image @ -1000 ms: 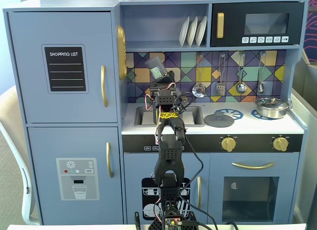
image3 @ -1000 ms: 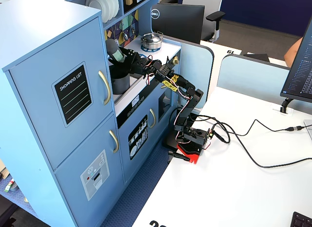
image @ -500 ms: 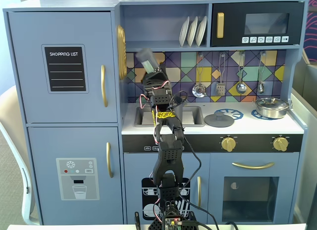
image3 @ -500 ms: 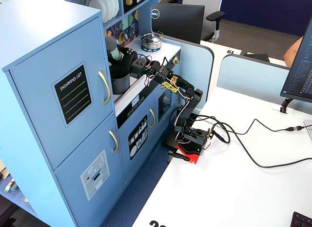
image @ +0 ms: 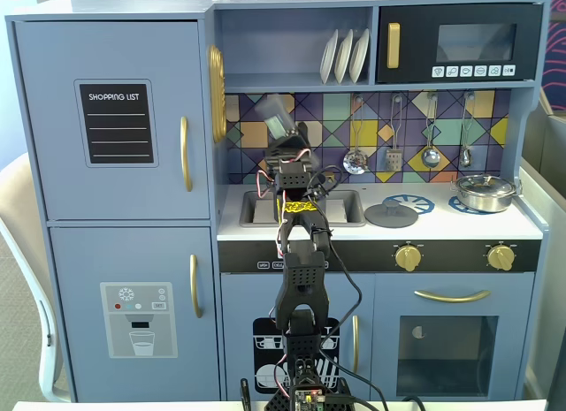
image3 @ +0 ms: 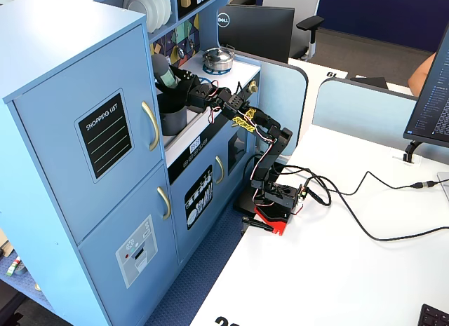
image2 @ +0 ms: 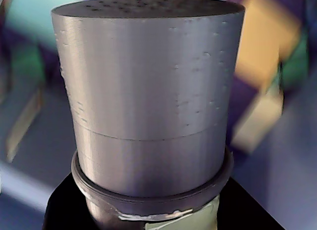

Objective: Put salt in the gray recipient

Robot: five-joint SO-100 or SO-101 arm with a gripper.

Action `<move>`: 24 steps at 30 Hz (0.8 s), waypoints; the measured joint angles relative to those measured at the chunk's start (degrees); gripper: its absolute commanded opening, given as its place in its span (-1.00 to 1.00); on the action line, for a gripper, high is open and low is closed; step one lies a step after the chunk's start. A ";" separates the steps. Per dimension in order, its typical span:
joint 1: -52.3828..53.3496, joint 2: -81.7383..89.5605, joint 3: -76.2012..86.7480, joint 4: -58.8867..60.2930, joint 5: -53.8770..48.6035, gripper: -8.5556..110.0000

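I count one salt shaker, one dark pot, three plates, one pan, one lid, four hanging utensils, two knobs

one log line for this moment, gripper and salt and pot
gripper: shut on salt | salt: raised, tilted, above gray pot | gray pot: in sink area | pouring: cannot tell

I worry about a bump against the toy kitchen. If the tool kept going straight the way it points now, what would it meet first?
Probably the colourful tiled back wall behind the sink: the tool points up and back, holding the salt shaker, whose top would likely touch first. Depth is unclear.
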 measured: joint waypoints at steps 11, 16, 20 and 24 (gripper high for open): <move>-0.26 0.00 1.41 0.00 0.00 -0.86; -2.64 0.00 -3.52 -1.58 -1.14 -0.86; -4.39 0.00 -7.03 -2.29 -3.16 -0.86; -4.66 0.09 -8.09 -2.29 -4.04 -0.86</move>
